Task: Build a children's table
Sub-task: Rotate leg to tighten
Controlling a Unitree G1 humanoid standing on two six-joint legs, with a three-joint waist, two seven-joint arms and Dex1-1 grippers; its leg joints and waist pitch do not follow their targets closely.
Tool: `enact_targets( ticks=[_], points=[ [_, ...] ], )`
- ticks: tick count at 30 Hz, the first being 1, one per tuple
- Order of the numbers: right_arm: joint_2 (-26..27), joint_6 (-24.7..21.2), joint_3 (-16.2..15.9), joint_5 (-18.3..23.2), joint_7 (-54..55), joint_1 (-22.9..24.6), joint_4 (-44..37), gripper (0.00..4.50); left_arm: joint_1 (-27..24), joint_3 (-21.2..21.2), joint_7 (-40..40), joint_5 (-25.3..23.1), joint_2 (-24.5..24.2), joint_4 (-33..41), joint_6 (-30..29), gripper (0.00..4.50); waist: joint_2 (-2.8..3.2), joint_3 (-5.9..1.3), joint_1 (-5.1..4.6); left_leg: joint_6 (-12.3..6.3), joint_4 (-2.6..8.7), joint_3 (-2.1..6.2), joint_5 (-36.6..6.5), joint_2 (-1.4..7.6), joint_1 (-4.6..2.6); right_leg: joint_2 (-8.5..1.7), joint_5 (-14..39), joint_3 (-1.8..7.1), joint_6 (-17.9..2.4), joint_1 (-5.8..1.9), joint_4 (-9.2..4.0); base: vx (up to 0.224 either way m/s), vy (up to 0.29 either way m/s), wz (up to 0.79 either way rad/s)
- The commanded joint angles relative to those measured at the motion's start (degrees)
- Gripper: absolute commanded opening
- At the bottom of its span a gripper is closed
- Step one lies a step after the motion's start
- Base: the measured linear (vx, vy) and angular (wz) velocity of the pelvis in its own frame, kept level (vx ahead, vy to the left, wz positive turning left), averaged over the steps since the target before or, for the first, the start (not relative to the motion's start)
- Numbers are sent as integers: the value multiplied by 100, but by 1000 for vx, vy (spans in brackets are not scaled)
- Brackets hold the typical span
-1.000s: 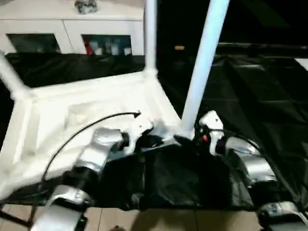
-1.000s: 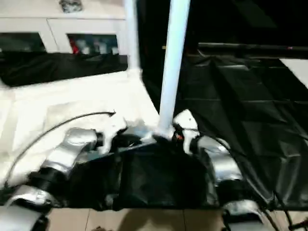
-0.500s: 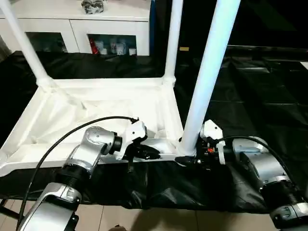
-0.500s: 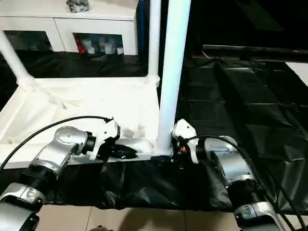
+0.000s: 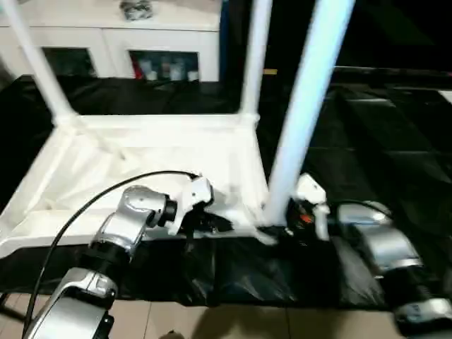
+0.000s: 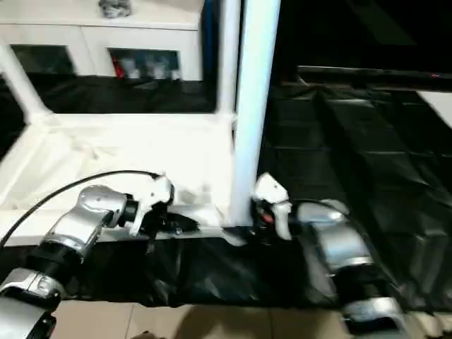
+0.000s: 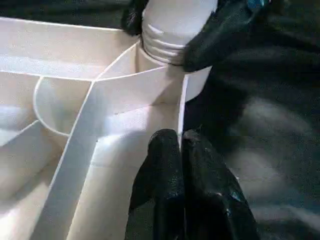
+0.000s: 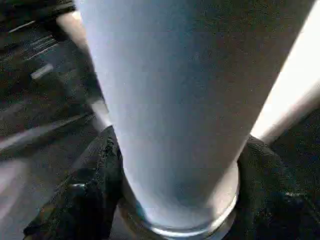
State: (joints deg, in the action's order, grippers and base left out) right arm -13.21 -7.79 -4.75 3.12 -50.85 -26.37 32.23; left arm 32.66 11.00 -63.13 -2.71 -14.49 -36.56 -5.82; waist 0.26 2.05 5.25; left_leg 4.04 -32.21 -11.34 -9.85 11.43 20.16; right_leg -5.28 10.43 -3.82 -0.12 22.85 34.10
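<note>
**Both grippers at the near corner, one leg between the right jaws**

Left gripper (image 7: 181,150): its two black fingers are pressed together with the thin white edge wall of the large white plastic rectangular tabletop (image 5: 152,159) pinched between the tips, right at the near rim. Beyond those tips sits the round corner socket (image 7: 192,82) with a ribbed collar seated in it.

Right gripper (image 8: 175,200): black fingers (image 8: 87,190) stand either side of the long white tapered tubular leg (image 5: 307,106), close against its base where it meets the socket. Whether the pads press the tube or only flank it is hard to make out; the jaws stand about a leg's width apart.

Outward now. The tabletop lies upside down on a black sheet (image 5: 381,141), ribs showing. From the head camera the held leg rises at 1 o'clock and is cut off by the upper edge. A second upright leg (image 5: 254,63) stands at 12 o'clock, a third leg (image 5: 39,67) at 10 o'clock, both cut off above as well. The tabletop's 8 o'clock corner is cut off by the left edge of the picture.

At the back, a white cabinet with glass doors (image 5: 106,49); its contents are too blurred to name.
</note>
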Motion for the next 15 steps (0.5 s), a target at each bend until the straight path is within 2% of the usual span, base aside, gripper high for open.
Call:
enact_targets(
  ticks=[1,2,5,7,9,15],
  points=[
    [479,-91,-319,-141,552,12,374,272,150,-108,805,62,401,78,-169,0,-41,-234,5,28,404,138,-1973,167,-67,-353,2765,207,-803,-176,-565,0,0,0],
    [712,-213,-202,-245,1275,-67,599,272,69,-149,1161,39,607,187,-370,0,-43,-232,-33,28,419,146,-1976,170,-38,-344,2781,214,-755,-184,-571,0,0,0],
    [934,-345,-183,-346,1795,-114,719,272,-25,-145,1483,-12,822,307,-522,0,-37,-228,-80,71,425,162,-2064,156,-53,-333,2910,200,-677,-169,-585,0,0,0],
    [1133,-318,-145,-376,2035,-137,758,272,-100,-101,1619,-29,967,411,-583,0,-43,-225,-84,-29,412,147,-2100,145,-61,-329,2961,222,-613,-137,-625,0,0,0],
    [1274,-245,-86,-310,2051,-156,772,328,-141,-75,1686,-17,1065,496,-631,0,-38,-236,-80,-80,419,151,-2040,145,-40,-325,2864,225,-596,-147,-614,0,0,0],
    [1256,-237,-113,-198,1781,-159,634,379,-164,37,1485,19,1061,633,-630,0,-27,-251,-81,-125,425,136,-1931,149,-15,-302,2456,235,-666,-160,-575,0,0,0]
  ],
)
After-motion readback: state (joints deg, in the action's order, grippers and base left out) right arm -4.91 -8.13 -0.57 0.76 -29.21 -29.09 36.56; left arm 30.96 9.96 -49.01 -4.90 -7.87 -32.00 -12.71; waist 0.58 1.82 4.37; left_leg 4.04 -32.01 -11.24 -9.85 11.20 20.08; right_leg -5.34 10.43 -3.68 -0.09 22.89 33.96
